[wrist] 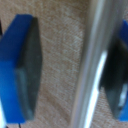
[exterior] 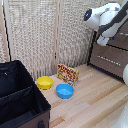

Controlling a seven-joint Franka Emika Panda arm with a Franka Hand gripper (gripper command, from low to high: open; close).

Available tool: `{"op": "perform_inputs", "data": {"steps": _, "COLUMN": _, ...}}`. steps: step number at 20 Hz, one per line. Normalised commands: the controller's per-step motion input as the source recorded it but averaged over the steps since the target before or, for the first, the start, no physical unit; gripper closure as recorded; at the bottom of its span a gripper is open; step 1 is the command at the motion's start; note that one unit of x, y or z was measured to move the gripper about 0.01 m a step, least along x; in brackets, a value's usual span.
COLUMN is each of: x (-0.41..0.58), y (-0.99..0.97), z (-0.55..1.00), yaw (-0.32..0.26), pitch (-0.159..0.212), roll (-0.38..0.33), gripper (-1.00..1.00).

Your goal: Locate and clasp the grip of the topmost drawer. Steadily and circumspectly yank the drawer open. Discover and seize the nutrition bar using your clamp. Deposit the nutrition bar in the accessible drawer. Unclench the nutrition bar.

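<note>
While the white arm (exterior: 107, 17) reaches toward the dark wooden dresser (exterior: 112, 55) at the exterior view's right, its fingers (wrist: 27, 70) sit spread apart on either side of a silver bar handle (wrist: 92, 65), as the wrist view shows. One blue finger with its dark pad stands well clear of the handle, with the drawer front visible through the gap between them. The other finger is partly hidden behind the bright bar, very close to it, though whether its pad touches the metal cannot be told from the blur. The fingers are not pressed onto the handle. In the exterior view the gripper (exterior: 103, 39) itself is small and indistinct against the top drawer (exterior: 121, 41); the drawer front looks flush with the dresser, and a lower drawer front (exterior: 111, 61) below it carries its own pale handle. The nutrition bar (exterior: 67, 74), a red and yellow packet, stands tilted on the wooden floor (exterior: 95, 100) well below and away from the fingers, near the foot of the woven screen (exterior: 45, 30). Just beside it lie a yellow bowl (exterior: 44, 82) and a blue bowl (exterior: 65, 91), both apart from the packet. A black fabric case (exterior: 20, 97) fills the lower corner at the exterior view's left, farthest from the fingers.
</note>
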Motion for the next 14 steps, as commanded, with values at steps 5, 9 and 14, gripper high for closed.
{"op": "perform_inputs", "data": {"steps": 5, "x": 0.105, "y": -0.47, "z": 0.06, "yaw": -0.01, "pitch": 0.053, "roll": 0.198, "gripper": 1.0}}
{"op": "perform_inputs", "data": {"steps": 9, "x": 0.027, "y": -0.04, "z": 0.03, "yaw": 0.009, "pitch": 0.033, "roll": 0.272, "gripper": 1.0}}
{"op": "perform_inputs", "data": {"steps": 14, "x": 0.0, "y": 0.42, "z": 0.12, "yaw": 0.0, "pitch": 0.024, "roll": 0.308, "gripper": 1.0}}
